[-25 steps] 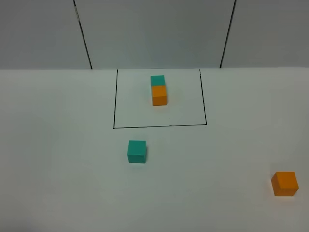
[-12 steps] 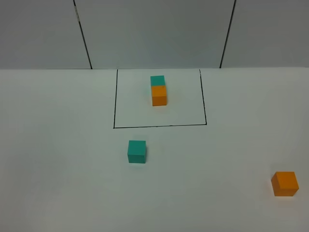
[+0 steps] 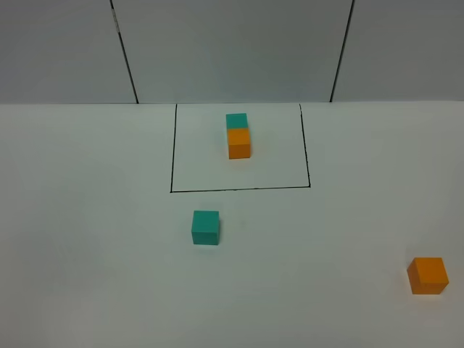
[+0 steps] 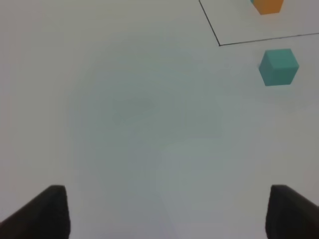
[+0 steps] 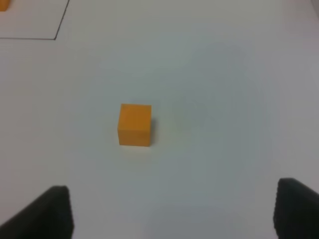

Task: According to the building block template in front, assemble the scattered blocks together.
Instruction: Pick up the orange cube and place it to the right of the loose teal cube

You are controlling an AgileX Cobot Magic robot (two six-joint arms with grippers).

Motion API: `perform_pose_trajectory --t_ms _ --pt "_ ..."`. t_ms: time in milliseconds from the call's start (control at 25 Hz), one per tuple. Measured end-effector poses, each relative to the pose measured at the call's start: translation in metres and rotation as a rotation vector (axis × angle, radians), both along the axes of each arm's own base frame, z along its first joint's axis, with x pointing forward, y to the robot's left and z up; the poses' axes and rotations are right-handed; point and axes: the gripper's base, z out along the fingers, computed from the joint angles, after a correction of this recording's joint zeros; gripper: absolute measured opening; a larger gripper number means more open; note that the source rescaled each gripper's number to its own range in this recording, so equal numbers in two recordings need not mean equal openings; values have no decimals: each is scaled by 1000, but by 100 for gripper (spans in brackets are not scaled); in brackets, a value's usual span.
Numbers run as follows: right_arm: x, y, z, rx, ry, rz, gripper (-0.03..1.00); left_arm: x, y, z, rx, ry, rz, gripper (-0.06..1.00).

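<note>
Teal cube (image 3: 205,227) & orange cube (image 3: 428,275) look light, rigid, matte, prob. grippy; pinch opp. flat sides, mid-height. Both jaws released, wide, empty.

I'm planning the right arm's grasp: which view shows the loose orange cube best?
The right wrist view: the loose orange cube sits whole and large near the middle. The exterior high view shows the cube smaller, near the right edge. The left wrist view does not show it.
</note>
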Motion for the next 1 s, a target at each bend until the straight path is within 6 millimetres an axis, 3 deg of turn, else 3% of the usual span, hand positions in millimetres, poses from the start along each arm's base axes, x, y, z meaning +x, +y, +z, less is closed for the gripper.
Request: perform_pose_trajectory --t_ms 520,1000 --pt "0 0 0 0 0 0 67 0 0 0 0 0 0 50" --pt "0 0 0 0 0 0 67 0 0 0 0 0 0 47"
